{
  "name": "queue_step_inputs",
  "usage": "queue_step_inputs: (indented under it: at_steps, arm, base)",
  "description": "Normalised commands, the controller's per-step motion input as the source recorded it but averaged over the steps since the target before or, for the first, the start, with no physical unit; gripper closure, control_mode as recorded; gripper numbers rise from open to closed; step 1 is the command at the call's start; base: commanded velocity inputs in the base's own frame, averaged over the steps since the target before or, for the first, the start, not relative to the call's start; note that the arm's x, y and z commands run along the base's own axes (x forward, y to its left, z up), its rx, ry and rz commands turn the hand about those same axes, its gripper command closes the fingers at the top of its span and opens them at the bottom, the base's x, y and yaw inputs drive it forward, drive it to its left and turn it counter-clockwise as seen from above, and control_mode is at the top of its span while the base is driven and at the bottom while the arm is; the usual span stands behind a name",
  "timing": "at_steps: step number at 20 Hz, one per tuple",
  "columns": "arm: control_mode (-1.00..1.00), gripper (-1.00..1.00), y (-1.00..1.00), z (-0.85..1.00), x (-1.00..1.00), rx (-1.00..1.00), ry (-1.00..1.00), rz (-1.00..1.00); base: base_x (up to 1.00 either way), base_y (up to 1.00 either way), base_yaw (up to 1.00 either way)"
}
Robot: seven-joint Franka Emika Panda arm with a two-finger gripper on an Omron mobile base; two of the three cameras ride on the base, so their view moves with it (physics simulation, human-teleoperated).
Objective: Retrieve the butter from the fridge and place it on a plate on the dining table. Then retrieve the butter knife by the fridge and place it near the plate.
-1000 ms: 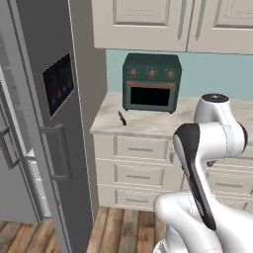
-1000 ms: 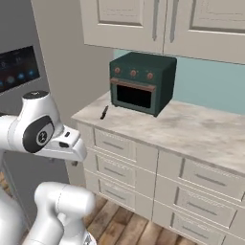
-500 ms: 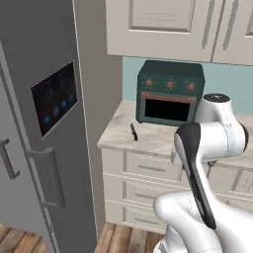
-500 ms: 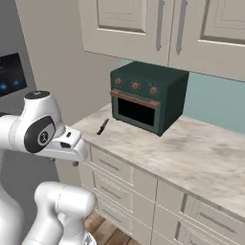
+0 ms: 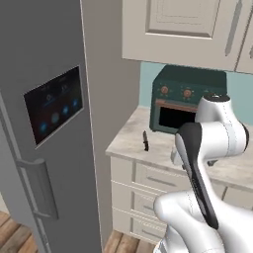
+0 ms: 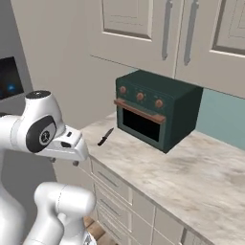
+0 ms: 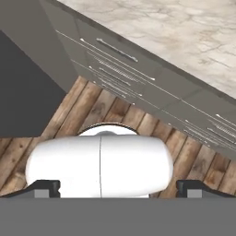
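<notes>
- Since a second ago both base views have slid toward the corner by the fridge (image 5: 47,133): that is the base driving, not the things shifting. The fridge door is now closer and larger, and the green toaster oven (image 6: 155,109) sits larger too.
- The butter knife (image 5: 145,141) lies flat on the marbled tabletop (image 6: 191,177), at about 8 o'clock from the oven's front corner, near the edge beside the fridge. In the right base view it lies slanted (image 6: 105,137), well apart from the arm.
- The hand (image 7: 117,186) is spread wide and carries nothing; it looks down at the drawer fronts (image 7: 133,73) and the wooden floor (image 7: 106,110).
- Butter and plate: I cannot tell where they are.
- The step in hand seems to be fetching the knife.
- Doing it well probably means bringing the arm up over the tabletop edge, turning the fingers across the thin handle, and coming down squarely so the blade does not skid toward the oven.
</notes>
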Motion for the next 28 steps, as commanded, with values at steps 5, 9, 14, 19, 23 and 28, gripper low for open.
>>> queue_step_inputs:
  at_steps: [5,9,14,19,23,28]
  arm:
    - [1.0,-1.0,0.0,0.0,0.0,0.0,0.0,0.0]
    - [1.0,-1.0,0.0,0.0,0.0,0.0,0.0,0.0]
    - [1.0,-1.0,0.0,0.0,0.0,0.0,0.0,0.0]
    - [1.0,-1.0,0.0,0.0,0.0,0.0,0.0,0.0]
    - [-1.0,-1.0,0.0,-0.01,0.05,0.0,-0.01,-0.02]
    - [-1.0,-1.0,0.01,-0.33,0.45,0.03,-0.14,-0.21]
  base:
    - [0.54,0.15,-0.03]
    - [0.76,0.23,-0.16]
    - [0.58,0.17,-0.17]
    - [0.06,0.0,-0.03]
    - [0.02,0.0,0.0]
    - [0.0,0.0,0.0]
